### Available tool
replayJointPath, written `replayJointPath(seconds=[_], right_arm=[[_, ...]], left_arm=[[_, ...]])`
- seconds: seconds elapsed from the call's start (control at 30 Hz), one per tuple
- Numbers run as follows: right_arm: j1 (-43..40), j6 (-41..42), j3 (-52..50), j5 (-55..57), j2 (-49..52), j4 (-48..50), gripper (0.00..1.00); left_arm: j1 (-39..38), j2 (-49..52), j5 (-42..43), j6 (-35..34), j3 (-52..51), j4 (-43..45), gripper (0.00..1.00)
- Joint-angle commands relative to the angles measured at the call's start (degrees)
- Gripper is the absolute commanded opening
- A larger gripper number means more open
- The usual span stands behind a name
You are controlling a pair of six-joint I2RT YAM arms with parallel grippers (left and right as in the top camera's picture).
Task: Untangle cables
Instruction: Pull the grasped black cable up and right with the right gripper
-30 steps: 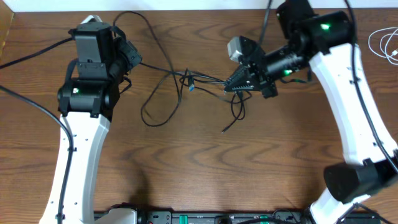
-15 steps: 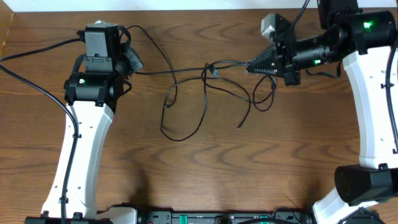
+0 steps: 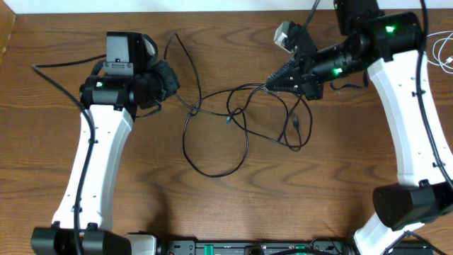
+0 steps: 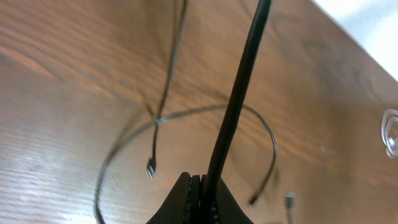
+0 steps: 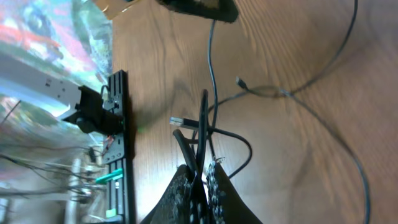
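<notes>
Several thin black cables lie in slack loops between the two arms, with a small plug in the knot at the middle. My left gripper is shut on one black cable, which runs straight up out of its jaws in the left wrist view. My right gripper pinches a bundle of black cables between its fingertips, right of the knot. A white cable lies apart at the far right edge.
A large cable loop sags toward the table's middle, and a smaller loop hangs below the right gripper. A black rail with green parts runs along the front edge. Each arm trails its own thicker black wire.
Both grippers moved toward each other, the left to the right and the right to the left. The cable that was stretched between them has gone slack and the loops have spread downward.
</notes>
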Motion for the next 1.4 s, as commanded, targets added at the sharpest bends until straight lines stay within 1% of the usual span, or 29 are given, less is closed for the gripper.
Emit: replayJointPath(seconds=[0.0,0.1,0.27,0.43,0.53,0.63,0.73,0.83,0.9,1.0,1.1,1.13,1.2,1.3,1.37], right_arm=[[0.6,5.8,0.2,-0.2,2.2,0.2,0.06],[2.3,6.0,0.2,0.1,3.3,-0.4,0.05],[6.8,5.7,-2.1,5.0,5.0,-1.3,0.04],[11.0,-0.6,-7.8,6.6,5.0,-3.1,0.02],[12.3,-1.5,-10.0,8.8,5.0,-3.0,0.02],[13.1,-0.4,-11.7,8.3,5.0,0.0,0.03],[14.5,6.1,-12.7,7.8,5.1,6.8,0.02],[16.6,8.6,-12.7,7.8,5.1,10.4,0.01],[18.0,8.5,-12.7,8.0,5.1,10.4,0.01],[19.3,6.0,-12.6,8.0,4.5,7.0,0.01],[18.2,3.6,-10.8,8.0,2.8,3.0,0.01],[16.3,3.4,-9.0,8.0,0.7,1.6,0.01],[13.6,3.9,-6.9,8.0,-1.9,1.3,0.01],[7.4,7.9,-3.7,8.0,-7.0,4.1,0.01],[1.6,13.3,-3.0,8.0,-10.7,9.2,0.01]], left_arm=[[-1.0,2.0,5.7,1.0,0.0,-0.6,0.08],[-2.4,3.5,5.7,0.9,0.0,0.3,0.08],[-3.7,4.2,5.7,0.7,0.0,2.6,0.08],[-3.7,4.2,5.4,0.7,0.0,3.0,0.08],[-3.7,4.2,5.0,0.7,0.0,3.0,0.07],[-3.7,4.2,5.0,0.7,0.0,3.0,0.08],[-3.7,4.2,5.0,0.7,0.0,3.0,0.07],[-3.7,4.2,5.0,0.7,0.0,3.0,0.07],[-3.7,4.2,4.4,0.7,0.0,3.0,0.07],[-3.4,4.2,0.0,0.8,0.0,3.5,0.08],[-2.9,4.2,-1.5,4.2,0.1,5.9,0.07],[-2.3,4.2,-1.5,5.5,0.1,7.5,0.08],[-1.9,4.2,-1.5,5.7,0.1,8.5,0.07],[-1.5,4.2,-1.5,5.7,0.1,8.9,0.08],[-1.5,4.2,-1.5,5.9,0.1,8.5,0.08]])
